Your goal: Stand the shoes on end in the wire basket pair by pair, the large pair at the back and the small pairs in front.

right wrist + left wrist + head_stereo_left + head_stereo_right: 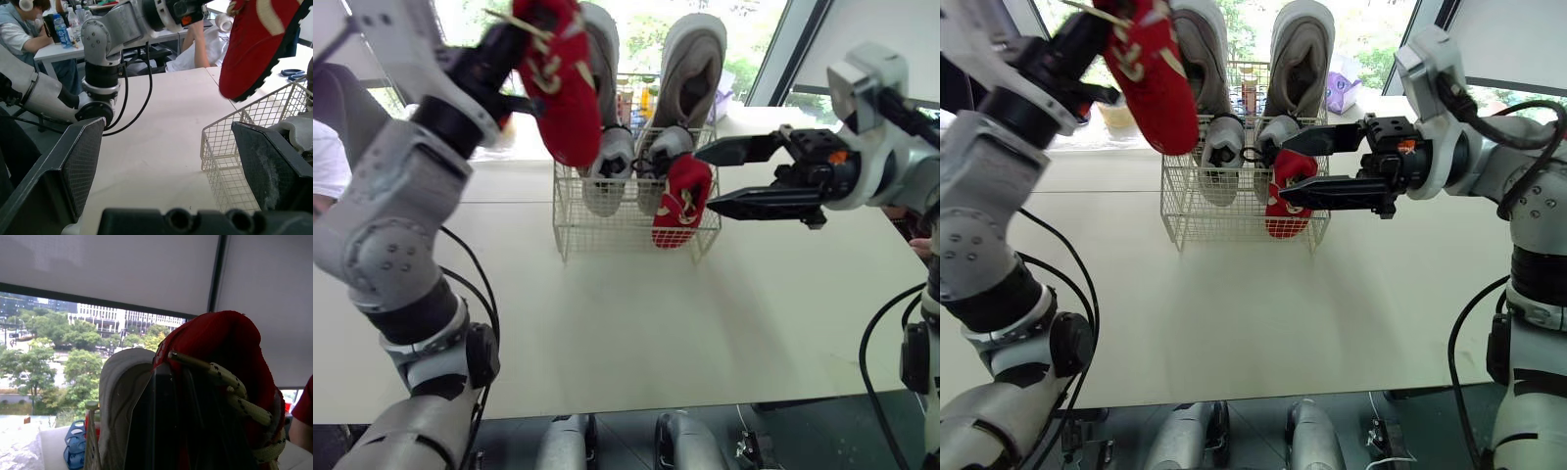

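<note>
Grips a small red lace-up shoe (566, 88) in the clenched left jaws, aloft over the white wire basket (597, 230) on the pale surface (636, 323). Holds the right jaws released beside the basket's standing red shoe (680, 201), before 2 large grey trainers (690, 59). May snag laces on the rim when lowering, toppling shoes inside.

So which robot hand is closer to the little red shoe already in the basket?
Right. The right gripper, open, sits beside that red shoe at the basket's right front corner. The left gripper is up above the basket's left side, holding the other red shoe.
</note>
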`<action>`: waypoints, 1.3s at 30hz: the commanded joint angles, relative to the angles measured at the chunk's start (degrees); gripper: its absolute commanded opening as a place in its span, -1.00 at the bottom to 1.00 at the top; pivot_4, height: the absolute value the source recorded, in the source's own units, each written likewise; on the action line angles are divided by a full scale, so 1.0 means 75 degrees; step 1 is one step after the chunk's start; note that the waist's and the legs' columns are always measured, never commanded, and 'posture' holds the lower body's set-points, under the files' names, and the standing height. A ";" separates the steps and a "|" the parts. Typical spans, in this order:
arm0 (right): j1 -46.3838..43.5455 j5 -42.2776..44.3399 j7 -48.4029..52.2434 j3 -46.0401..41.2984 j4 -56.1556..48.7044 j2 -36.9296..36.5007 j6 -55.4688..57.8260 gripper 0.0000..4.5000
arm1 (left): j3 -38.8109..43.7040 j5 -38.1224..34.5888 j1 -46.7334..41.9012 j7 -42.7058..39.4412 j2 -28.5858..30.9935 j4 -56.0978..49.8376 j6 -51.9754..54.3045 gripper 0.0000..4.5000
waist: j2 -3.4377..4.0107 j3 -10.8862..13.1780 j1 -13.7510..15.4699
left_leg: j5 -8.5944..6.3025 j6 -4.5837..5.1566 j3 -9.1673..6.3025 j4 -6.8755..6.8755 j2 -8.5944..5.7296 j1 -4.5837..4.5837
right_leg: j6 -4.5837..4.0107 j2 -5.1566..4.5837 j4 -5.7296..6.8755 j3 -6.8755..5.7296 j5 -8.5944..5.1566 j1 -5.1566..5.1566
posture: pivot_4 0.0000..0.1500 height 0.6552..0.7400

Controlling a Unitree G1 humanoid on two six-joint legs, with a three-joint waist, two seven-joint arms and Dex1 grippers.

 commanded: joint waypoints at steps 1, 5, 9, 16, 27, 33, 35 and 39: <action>-0.0139 -0.0045 0.0039 -0.0232 -0.0103 -0.0275 -0.0044 1.00 | -0.0588 0.0704 0.0193 0.0086 -0.0251 -0.0237 -0.0994 -0.96 | 0.0000 0.0000 0.0003 | -0.0001 0.0001 -0.0005 0.0000 0.0000 0.0000 | 0.0000 -0.0001 -0.0001 0.0000 0.0000 0.0000 | 1.00 0.88; 0.0037 0.0212 -0.0207 -0.0488 -0.0359 -0.0382 0.0254 1.00 | -0.0892 0.1352 0.0795 0.0421 -0.0685 -0.0251 -0.1649 -0.96 | 0.0001 -0.0001 -0.0003 | -0.0004 0.0007 -0.0012 0.0000 0.0002 0.0001 | 0.0000 -0.0003 -0.0004 0.0001 0.0000 0.0001 | 1.00 0.88; 0.0141 0.0228 -0.0337 -0.0563 -0.0408 -0.0451 0.0355 1.00 | -0.1271 0.1987 0.1405 0.0289 -0.0643 -0.0279 -0.2152 -0.96 | 0.0003 -0.0001 -0.0006 | -0.0004 0.0007 -0.0011 -0.0001 0.0003 0.0004 | 0.0000 -0.0002 -0.0003 0.0001 0.0000 0.0001 | 1.00 0.88; 0.0212 0.0292 -0.0548 -0.0552 -0.0723 -0.0423 0.0435 1.00 | -0.1796 0.2900 0.2550 0.0305 -0.0887 -0.0156 -0.2922 -0.96 | 0.0005 -0.0003 0.0007 | -0.0009 0.0016 -0.0013 0.0001 0.0010 0.0003 | -0.0001 -0.0006 -0.0005 0.0001 0.0000 0.0002 | 1.00 0.88; 0.0026 0.0499 -0.0739 -0.0518 -0.0804 -0.0166 0.0335 1.00 | -0.2315 0.3638 0.4180 0.0445 -0.1327 -0.0388 -0.3128 -0.96 | 0.0036 -0.0021 0.0015 | -0.0038 0.0064 -0.0017 0.0001 0.0018 0.0016 | -0.0005 -0.0014 -0.0008 0.0001 -0.0001 0.0015 | 1.00 0.88; 0.0185 0.0394 -0.0621 -0.0468 -0.0867 -0.0129 0.0150 1.00 | -0.1609 0.2236 0.4379 -0.0053 -0.1348 -0.1066 -0.1860 -0.11 | 0.0042 -0.0023 -0.0012 | -0.0042 0.0069 -0.0020 0.0002 0.0019 0.0022 | -0.0006 -0.0016 -0.0012 0.0001 -0.0001 0.0022 | 1.00 0.88; 0.0163 0.0459 -0.0647 -0.0466 -0.0913 -0.0059 0.0130 1.00 | -0.1497 0.1785 0.4503 -0.0239 -0.1131 -0.1441 -0.1253 0.35 | 0.0042 -0.0023 -0.0017 | -0.0042 0.0069 -0.0018 0.0002 0.0019 0.0022 | -0.0005 -0.0016 -0.0012 0.0001 -0.0001 0.0022 | 1.00 0.88; 0.0248 0.0362 -0.0564 -0.0391 -0.0920 0.0019 -0.0015 1.00 | -0.1289 0.0467 0.4817 -0.0767 -0.0360 -0.2360 0.0167 0.55 | 0.0044 -0.0022 -0.0011 | -0.0042 0.0069 -0.0018 0.0002 0.0019 0.0023 | -0.0005 -0.0014 -0.0010 0.0001 -0.0001 0.0023 | 1.00 0.88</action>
